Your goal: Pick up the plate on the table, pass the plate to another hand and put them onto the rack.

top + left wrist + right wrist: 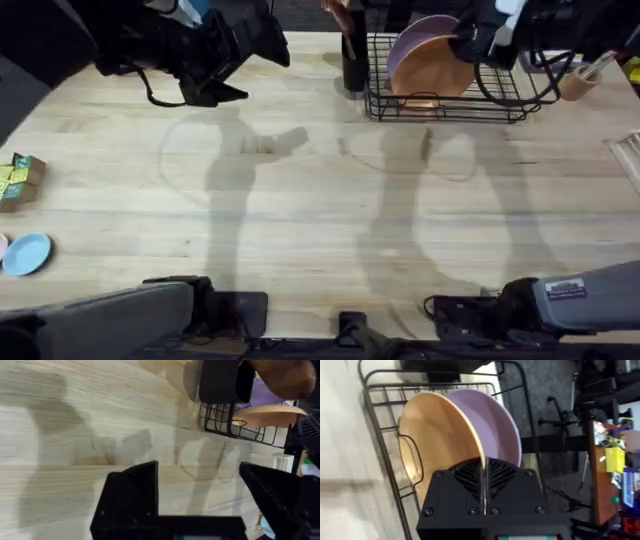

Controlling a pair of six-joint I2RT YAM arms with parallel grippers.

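The orange plate [432,72] stands upright in a slot of the black wire rack [445,110] at the table's far right, leaning against a purple plate [425,33] behind it. My right gripper [468,45] is over the rack; in the right wrist view it [484,477] is shut on the orange plate's [437,445] upper rim, with the purple plate [497,425] just behind. My left gripper [250,70] hovers high over the far left of the table, open and holding nothing [200,485]. Its view shows the rack [225,427] and the plate [267,410] farther off.
A black utensil holder [352,50] stands at the rack's left end. A small light-blue dish [27,253] and a green-yellow box [20,178] lie at the table's left edge. A cup with sticks [580,80] sits right of the rack.
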